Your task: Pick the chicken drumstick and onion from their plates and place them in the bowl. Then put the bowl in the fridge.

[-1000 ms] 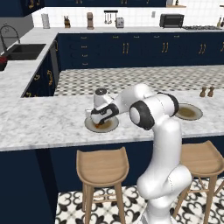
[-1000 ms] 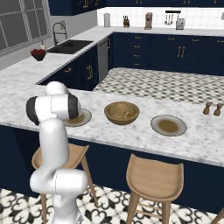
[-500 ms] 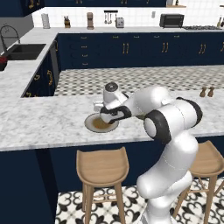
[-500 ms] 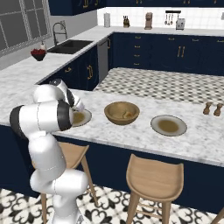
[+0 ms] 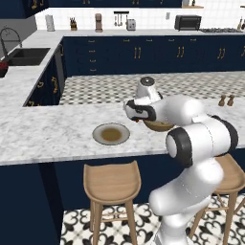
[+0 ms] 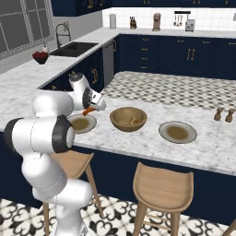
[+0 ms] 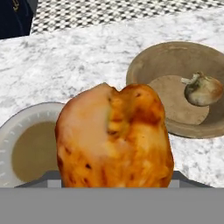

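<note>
My gripper (image 6: 91,109) is shut on the chicken drumstick (image 7: 113,135), an orange-brown piece held above the counter between the left plate (image 6: 83,123) and the bowl (image 6: 128,119). In the hand view the drumstick hides the fingertips. The onion (image 7: 202,89) lies inside the wooden bowl (image 7: 175,61). The left plate (image 5: 111,134) is bare, and so is the right plate (image 6: 178,132). In the left base view the gripper (image 5: 136,118) hangs at the bowl's (image 5: 160,126) left rim, and the arm covers most of the bowl. The fridge is out of view.
Salt and pepper shakers (image 6: 223,114) stand at the counter's far right. Two wooden stools (image 6: 161,182) sit under the counter's near edge. A sink (image 6: 73,47) and a red fruit bowl (image 6: 40,56) are on the far left counter.
The arm has swung right from over the left plate toward the bowl, carrying the drumstick. The left plate is now bare.
</note>
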Robot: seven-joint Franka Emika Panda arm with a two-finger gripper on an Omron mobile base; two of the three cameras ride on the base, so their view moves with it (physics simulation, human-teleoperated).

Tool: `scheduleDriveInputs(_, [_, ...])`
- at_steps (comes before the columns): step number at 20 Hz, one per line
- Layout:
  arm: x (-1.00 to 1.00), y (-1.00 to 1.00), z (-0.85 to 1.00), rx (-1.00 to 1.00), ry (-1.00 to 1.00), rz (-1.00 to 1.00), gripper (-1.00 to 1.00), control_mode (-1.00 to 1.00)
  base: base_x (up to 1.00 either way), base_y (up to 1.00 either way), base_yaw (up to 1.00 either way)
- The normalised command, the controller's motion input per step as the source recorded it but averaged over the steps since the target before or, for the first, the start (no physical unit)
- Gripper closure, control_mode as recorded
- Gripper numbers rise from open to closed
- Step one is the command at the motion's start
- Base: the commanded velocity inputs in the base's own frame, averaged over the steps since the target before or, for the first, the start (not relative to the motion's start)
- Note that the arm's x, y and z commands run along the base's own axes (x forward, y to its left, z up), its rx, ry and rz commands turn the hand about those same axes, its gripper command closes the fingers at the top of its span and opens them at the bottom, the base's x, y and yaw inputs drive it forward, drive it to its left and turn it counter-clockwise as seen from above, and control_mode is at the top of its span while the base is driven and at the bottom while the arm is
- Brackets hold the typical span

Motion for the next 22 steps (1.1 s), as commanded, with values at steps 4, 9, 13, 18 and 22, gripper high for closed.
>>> scheduleDriveInputs(4, [-0.22, -0.98, 0.00, 0.11, 0.00, 0.00, 1.00, -1.00, 0.00, 0.00, 0.00])
scheduleDriveInputs(9, [0.10, -0.85, 0.00, 0.11, 0.01, 0.01, 1.00, -1.00, 0.00, 0.00, 0.00])
scheduleDriveInputs(13, [0.36, -0.50, -0.06, 0.02, 0.00, 0.00, 1.00, -1.00, 0.00, 0.00, 0.00])
scheduleDriveInputs(18, [0.54, -0.14, -0.07, 0.00, 0.07, 0.04, 1.00, -1.00, 0.00, 0.00, 0.00])
scheduleDriveInputs(22, [0.40, -0.07, -0.31, -0.02, 0.04, 0.06, 1.00, -1.00, 0.00, 0.00, 0.00])
